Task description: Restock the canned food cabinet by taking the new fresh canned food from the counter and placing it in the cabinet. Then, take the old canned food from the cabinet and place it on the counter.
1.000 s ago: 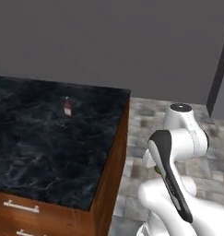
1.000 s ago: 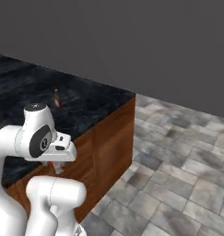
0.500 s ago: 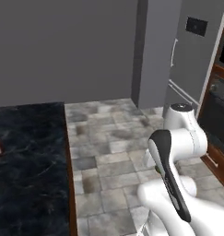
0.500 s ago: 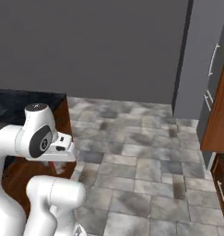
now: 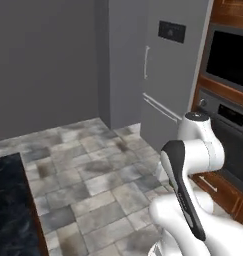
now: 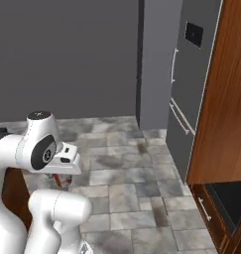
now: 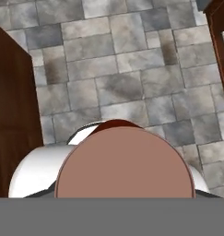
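Observation:
The new fresh canned food [image 7: 125,161] sits right in front of the hand camera. Its pale round top is ringed by a thin red edge, and it covers the fingertips. My gripper [image 6: 61,177] hangs low under the folded arm, close to the robot's body, shut on this can. A little red shows beneath the hand in the right base view. The counter [image 5: 8,210] is a black marbled corner at the lower left of the left base view. Its brown wooden side [image 7: 12,115] stands at the left of the hand view. The cabinet and the old canned food are out of view.
Grey stone floor tiles [image 5: 93,170] spread ahead. A tall grey fridge [image 5: 168,75] stands against the far wall. Beside it is a reddish-brown wooden column [image 6: 221,99] with a built-in oven [image 5: 228,130]. A wooden drawer with a metal bar handle [image 7: 222,41] is at the hand view's upper right.
Both base views have swung right. The counter and the small bottle on it slid off to the left, and the fridge and oven column came into view. The arm's pose and its grip look unchanged.

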Motion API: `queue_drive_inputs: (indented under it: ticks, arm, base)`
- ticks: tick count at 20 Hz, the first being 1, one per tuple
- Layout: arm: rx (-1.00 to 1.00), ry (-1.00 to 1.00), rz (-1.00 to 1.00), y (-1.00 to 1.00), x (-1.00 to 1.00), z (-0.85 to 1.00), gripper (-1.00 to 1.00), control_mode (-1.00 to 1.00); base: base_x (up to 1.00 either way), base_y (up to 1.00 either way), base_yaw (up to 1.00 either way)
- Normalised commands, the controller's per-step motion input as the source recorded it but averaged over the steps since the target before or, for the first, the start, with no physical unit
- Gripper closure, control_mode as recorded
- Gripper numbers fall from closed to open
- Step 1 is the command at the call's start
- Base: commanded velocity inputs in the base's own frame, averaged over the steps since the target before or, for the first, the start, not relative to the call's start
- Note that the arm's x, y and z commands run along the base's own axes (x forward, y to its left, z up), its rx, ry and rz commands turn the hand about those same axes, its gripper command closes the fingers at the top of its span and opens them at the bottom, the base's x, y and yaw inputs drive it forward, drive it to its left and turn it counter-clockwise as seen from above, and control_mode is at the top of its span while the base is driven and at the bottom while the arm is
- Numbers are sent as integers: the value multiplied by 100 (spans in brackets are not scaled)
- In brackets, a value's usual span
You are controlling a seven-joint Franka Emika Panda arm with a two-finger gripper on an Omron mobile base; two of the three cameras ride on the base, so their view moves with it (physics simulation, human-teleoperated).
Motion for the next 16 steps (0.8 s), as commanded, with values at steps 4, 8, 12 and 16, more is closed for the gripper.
queue_drive_inputs:
  ticks: [4,8,12,16]
  arm:
    - [0,0,0,0,0,0,100,100]
    - [0,0,0,0,0,0,100,100]
    - [0,0,0,0,0,0,100,100]
    - [0,0,0,0,0,0,100,100]
  base:
    - [98,-33,-45]
    - [63,-37,-56]
    - [3,-9,-83]
    - [0,0,-97]
